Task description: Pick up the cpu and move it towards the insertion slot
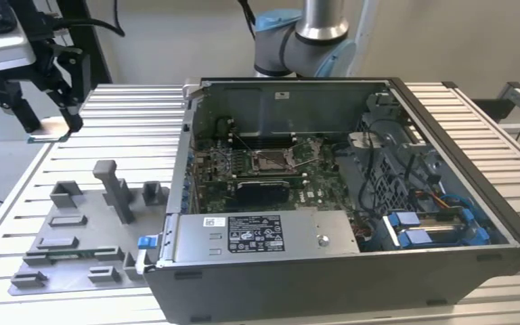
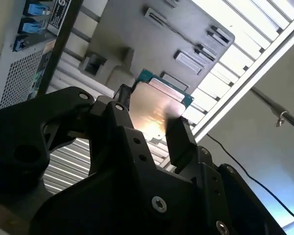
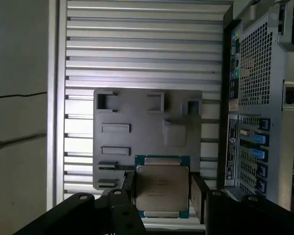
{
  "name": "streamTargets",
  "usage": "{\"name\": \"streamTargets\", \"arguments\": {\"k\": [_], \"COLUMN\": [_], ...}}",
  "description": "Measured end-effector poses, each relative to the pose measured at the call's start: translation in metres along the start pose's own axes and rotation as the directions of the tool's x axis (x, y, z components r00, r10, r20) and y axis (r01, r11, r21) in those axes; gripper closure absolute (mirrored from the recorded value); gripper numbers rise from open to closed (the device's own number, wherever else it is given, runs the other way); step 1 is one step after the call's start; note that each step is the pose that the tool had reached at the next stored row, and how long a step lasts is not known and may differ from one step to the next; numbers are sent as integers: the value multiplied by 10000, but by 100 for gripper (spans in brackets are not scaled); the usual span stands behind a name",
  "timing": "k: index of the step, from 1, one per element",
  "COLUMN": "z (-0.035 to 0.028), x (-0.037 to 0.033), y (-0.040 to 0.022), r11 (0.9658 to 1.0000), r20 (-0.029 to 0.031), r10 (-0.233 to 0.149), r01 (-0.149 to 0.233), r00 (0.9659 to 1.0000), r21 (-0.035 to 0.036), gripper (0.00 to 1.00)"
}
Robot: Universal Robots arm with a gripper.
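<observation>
A slatted metal table (image 1: pixel 133 108) carries everything. An open computer case (image 1: pixel 332 277) lies on its side there, so its circuit board (image 1: pixel 313 184) faces up and can be reached from above. The arm (image 1: pixel 313 30) stands behind the case.

Toward the exterior view's left, a grey fixture plate (image 1: pixel 93 237) lies flat beside the case. Its raised blocks and shallow pockets seem meant to keep parts in known spots for picking.

The gripper (image 1: pixel 52 128) hangs in the air at the exterior view's far left, beyond the plate and well apart from the case. The insertion slot (image 1: pixel 273 160), a metal-framed square near the middle of the board, looks open and unfilled, with its thin lever out to one side.

In both wrist views the cpu (image 3: pixel 161 181) is off the plate and held level, with the plate and table slats beneath it. The fingers (image 3: pixel 200 196) pinch it by two opposite edges, probably to keep pressure off its flat faces. The pick-up looks done, while the cpu is far from the slot.
</observation>
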State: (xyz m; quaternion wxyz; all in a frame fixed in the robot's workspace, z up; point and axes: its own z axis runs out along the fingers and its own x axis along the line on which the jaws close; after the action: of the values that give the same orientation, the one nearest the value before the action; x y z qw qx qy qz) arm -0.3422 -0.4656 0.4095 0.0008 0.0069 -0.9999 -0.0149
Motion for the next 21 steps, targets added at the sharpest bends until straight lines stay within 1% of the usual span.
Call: {"name": "streamTargets", "arguments": {"k": [8,15,21], "z": [1,3,4], "x": [-363,-608,-865], "y": [-5,-9,-12], "r11": [10000,10000,10000], "r20": [0,0,0], "r10": [-18,-33,-36], "r01": [18,33,36], "r00": [10000,10000,10000], "r21": [0,-1,-1], "gripper": [100,100,100]}}
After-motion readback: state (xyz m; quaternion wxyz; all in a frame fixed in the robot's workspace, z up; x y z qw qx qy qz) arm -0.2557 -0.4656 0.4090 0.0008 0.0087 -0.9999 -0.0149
